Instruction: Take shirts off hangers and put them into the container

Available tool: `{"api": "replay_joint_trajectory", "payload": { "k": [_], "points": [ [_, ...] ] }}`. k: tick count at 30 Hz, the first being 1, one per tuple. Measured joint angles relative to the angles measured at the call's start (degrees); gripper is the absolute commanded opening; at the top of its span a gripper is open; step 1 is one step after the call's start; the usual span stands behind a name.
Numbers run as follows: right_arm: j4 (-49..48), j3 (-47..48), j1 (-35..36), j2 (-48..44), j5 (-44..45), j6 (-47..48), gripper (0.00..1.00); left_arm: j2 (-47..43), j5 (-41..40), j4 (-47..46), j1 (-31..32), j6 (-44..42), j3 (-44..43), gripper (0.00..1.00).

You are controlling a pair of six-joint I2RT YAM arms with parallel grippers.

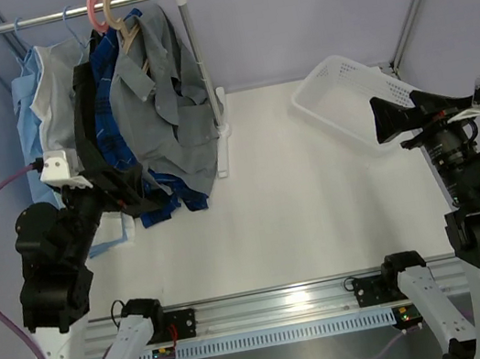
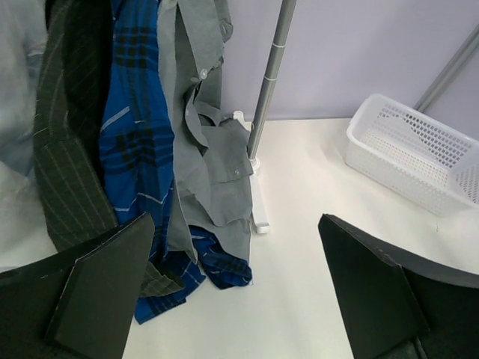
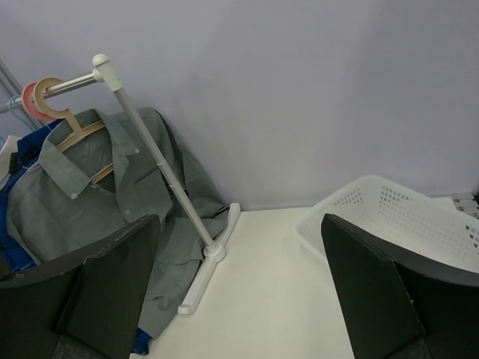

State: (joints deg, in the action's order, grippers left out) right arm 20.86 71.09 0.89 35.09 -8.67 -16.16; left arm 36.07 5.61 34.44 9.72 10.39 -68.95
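I see left gripper (image 2: 236, 224) and right gripper (image 3: 239, 224) both wide open, empty; plain grey collared shirt (image 1: 163, 109) on tan wood-coloured hanger (image 3: 73, 137).

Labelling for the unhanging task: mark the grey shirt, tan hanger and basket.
grey shirt (image 1: 165, 100), top view, front panel.
tan hanger (image 3: 52, 114), right wrist view, hook.
basket (image 2: 404, 164), left wrist view, slotted side wall.

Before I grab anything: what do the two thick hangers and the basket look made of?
Tan hanger: likely wood, matte, going by its colour. Pink hanger: probably smooth plastic; only its thick hook shows. Basket: white moulded plastic, walls perforated with rows of holes.
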Motion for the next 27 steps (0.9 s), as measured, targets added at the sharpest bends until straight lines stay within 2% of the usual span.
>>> {"api": "replay_joint_trajectory", "payload": {
  "k": [4, 9, 17, 21, 27],
  "points": [
    [-0.4, -0.4, 0.1, 0.3, -1.0, -0.7, 1.0, 8.6, 1.4, 0.3, 0.0, 0.0, -5.4, 0.99],
    [-0.1, -0.2, 0.2, 2.9, -2.2, -2.1, 0.99, 25.1, 2.7, 0.7, 0.0, 0.5, -21.3, 0.99],
    [0.5, -0.3, 0.2, 9.5, -11.7, -2.3, 0.99, 46.1, 6.1, -2.5, 0.0, 0.7, -43.5, 0.96],
    [1.0, -1.1, 0.2, 9.4, -12.9, -2.3, 1.0, 52.7, 6.1, -3.1, 0.0, 0.6, -47.6, 0.96],
    [1.3, -1.7, 0.2, 8.0, -13.1, -2.2, 0.99, 59.1, 4.9, -2.8, -0.9, 0.4, -48.1, 0.97]
  ]
}}
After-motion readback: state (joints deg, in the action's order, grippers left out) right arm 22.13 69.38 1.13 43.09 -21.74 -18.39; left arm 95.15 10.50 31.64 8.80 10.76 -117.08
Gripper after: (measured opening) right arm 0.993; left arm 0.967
